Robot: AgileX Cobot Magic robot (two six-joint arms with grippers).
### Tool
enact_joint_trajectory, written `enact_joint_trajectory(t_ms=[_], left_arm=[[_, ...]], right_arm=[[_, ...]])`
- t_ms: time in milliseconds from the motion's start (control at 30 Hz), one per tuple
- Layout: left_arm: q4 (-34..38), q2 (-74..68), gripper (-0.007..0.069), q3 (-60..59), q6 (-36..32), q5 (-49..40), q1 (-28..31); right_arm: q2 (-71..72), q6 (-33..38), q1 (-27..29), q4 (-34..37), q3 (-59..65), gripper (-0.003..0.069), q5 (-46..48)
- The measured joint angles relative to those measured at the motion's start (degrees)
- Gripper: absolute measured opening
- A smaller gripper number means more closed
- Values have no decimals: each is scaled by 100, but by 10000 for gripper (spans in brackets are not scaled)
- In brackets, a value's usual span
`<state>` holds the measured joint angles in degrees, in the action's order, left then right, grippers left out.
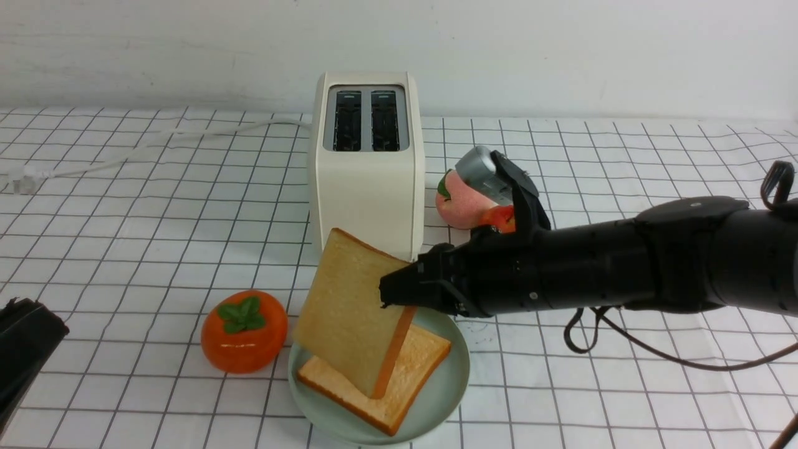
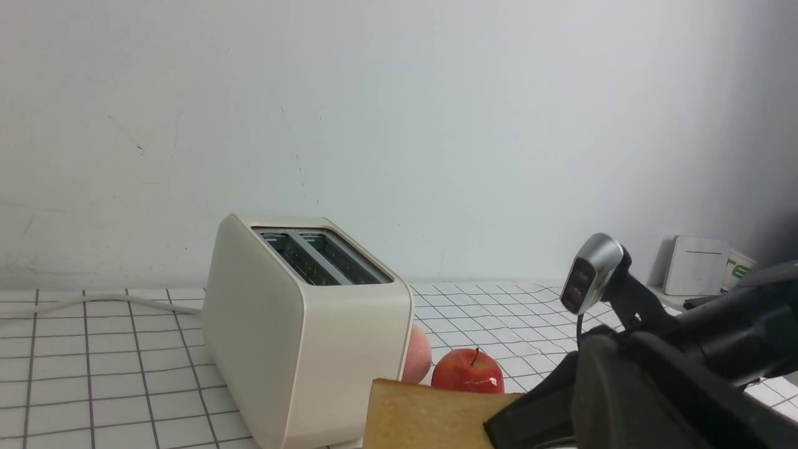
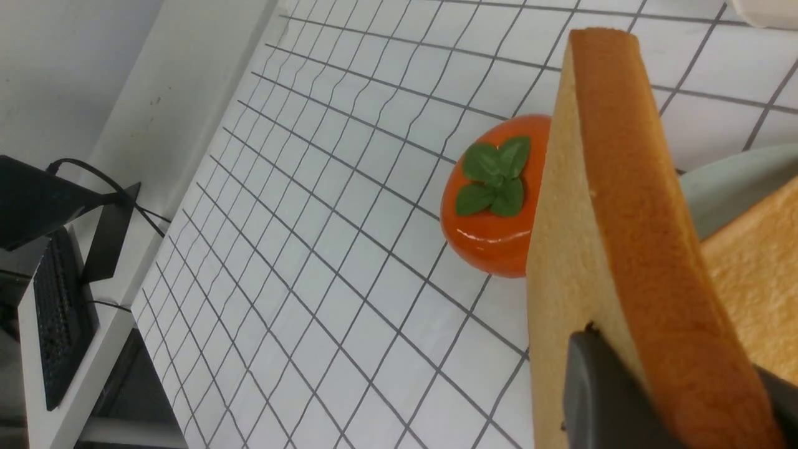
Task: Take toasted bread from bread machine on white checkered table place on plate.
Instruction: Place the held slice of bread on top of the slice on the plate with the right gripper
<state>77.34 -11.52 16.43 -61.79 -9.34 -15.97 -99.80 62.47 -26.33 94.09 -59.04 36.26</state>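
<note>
Since the right gripper [image 1: 399, 294] is clamped on one edge of a slice [image 1: 346, 312], this slice hangs tilted from the jaws, probably so that it can be laid down flat. It reaches from the jaws down and away toward the persimmon [image 1: 244, 330]. Its lowest corner seems to hover above the second slice [image 1: 414, 374], which lies flat on the plate [image 1: 452, 380] directly below the gripper. The toaster [image 1: 368, 187] stands just behind the gripper, both slots empty. The left gripper [image 1: 28, 340], far to the side, has its jaws together, holding nothing that I can see.
</note>
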Motion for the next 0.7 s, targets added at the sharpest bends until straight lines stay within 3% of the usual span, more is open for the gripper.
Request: enact_joint_trajectory(t_ms=[567, 700], left_arm=[[0, 0, 18, 0, 0, 0, 0], [0, 0, 18, 0, 0, 0, 0]], right_arm=[[-409, 386, 0, 129, 0, 129, -352], [-409, 391, 0, 37, 0, 195, -387]])
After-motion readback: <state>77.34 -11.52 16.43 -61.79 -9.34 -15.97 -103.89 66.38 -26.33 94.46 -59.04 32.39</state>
